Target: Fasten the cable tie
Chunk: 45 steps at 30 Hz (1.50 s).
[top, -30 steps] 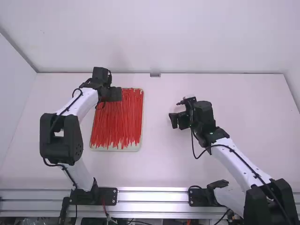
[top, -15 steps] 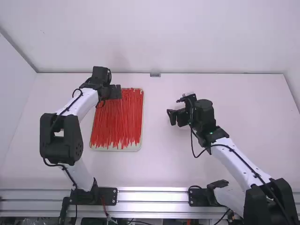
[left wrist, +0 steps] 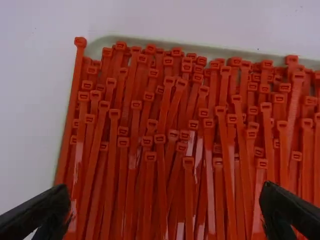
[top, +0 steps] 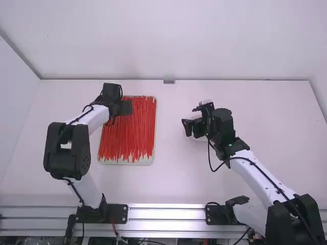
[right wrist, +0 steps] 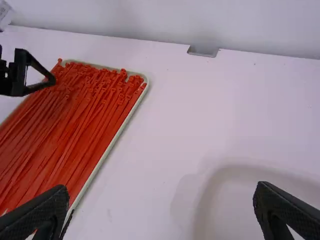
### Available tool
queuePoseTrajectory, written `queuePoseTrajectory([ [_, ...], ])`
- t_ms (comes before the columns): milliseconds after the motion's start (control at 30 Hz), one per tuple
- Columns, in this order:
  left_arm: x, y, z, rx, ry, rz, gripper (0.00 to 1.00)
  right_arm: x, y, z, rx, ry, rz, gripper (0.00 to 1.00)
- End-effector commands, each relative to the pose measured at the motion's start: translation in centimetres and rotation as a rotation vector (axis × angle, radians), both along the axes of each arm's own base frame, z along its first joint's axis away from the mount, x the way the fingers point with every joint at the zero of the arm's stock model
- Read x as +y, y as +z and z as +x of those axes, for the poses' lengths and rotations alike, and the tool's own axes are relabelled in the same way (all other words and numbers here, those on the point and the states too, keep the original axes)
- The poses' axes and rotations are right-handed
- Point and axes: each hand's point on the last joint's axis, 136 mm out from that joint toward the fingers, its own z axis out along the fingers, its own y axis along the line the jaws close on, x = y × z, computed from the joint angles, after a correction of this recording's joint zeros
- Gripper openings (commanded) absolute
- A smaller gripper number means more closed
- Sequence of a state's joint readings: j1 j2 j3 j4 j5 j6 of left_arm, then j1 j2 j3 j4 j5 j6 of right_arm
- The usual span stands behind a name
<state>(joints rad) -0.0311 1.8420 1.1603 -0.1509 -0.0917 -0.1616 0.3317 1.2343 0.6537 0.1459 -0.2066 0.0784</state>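
A thick pile of red cable ties (top: 130, 130) lies lengthwise on a pale tray (top: 126, 162) left of the table's middle. My left gripper (top: 119, 106) hangs open over the far left end of the pile. In the left wrist view its fingers (left wrist: 35, 217) straddle the ties' heads (left wrist: 175, 140), with the tray's far rim (left wrist: 210, 48) beyond and nothing held. My right gripper (top: 193, 127) stands open above bare table to the right of the tray, holding nothing. The right wrist view shows the ties (right wrist: 65, 125), the tray's edge (right wrist: 107, 150) and the left gripper (right wrist: 20, 72).
A small grey bracket (top: 169, 81) sits at the table's back edge against the wall, also in the right wrist view (right wrist: 202, 51). White walls close off the back and the left side. Bare table stretches right of the tray.
The left gripper has come a little nearer and lower over the far end of the ties. The right gripper has hardly moved.
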Motion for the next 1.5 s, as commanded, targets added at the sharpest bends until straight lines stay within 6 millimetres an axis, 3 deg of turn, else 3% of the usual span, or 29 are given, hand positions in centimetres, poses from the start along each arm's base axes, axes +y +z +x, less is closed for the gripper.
queuePoseTrajectory([
  [0,-0.1,-1.4,-0.7,0.027,0.001,0.013,1.00,0.3,1.2,0.6,-0.019,0.004,0.013,0.98],
  [300,-0.3,-2.8,-1.0,-0.015,-0.003,-0.004,0.98,0.3,1.0,0.5,-0.011,0.005,0.010,0.98],
  [733,-0.5,-1.1,1.1,-0.136,-0.046,0.021,0.99,0.2,0.7,0.3,0.003,0.006,0.003,0.98],
  [867,-0.5,-1.9,0.6,-0.103,-0.039,0.018,0.99,0.3,0.6,0.2,0.005,0.008,0.002,0.98],
  [1100,-0.3,-5.1,0.3,-0.048,-0.006,0.001,0.97,0.2,0.5,0.2,0.008,0.007,0.001,0.98],
  [1367,-0.4,-5.4,1.0,-0.071,-0.006,0.001,0.96,0.0,0.3,0.2,0.020,0.000,-0.003,0.98],
  [1433,-0.4,-5.2,1.1,-0.079,-0.006,0.000,0.91,-0.2,0.3,0.3,0.021,-0.006,-0.003,0.98],
  [1467,-0.4,-5.2,1.1,-0.079,-0.006,0.000,0.83,-0.3,0.3,0.3,0.021,-0.008,-0.003,0.98],
])
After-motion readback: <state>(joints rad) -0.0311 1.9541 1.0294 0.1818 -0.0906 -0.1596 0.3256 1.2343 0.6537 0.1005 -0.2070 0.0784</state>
